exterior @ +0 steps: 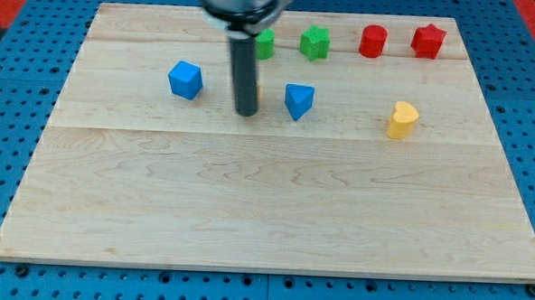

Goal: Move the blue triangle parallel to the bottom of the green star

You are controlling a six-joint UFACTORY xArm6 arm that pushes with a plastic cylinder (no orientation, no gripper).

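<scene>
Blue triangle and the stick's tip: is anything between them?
Yes. In the camera view, a mostly hidden yellow block lies between my tip and the blue triangle, at the tip's right.

- You see a pale wood board (274, 205) with light grain lines.
- Around it the blue base (7, 111) has rows of dark holes.
- Blue: triangle (299, 101), cube (185, 79).
- Green: star (315, 43), block (265, 44).
- Red: cylinder (373, 41), star (428, 40).
- Yellow: blocks (402, 120).
- Rod (247, 68) is dark grey.

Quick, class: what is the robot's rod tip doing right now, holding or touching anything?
My tip: no gripper, holds nothing; it stands just left of the blue triangle, not touching it.
</scene>
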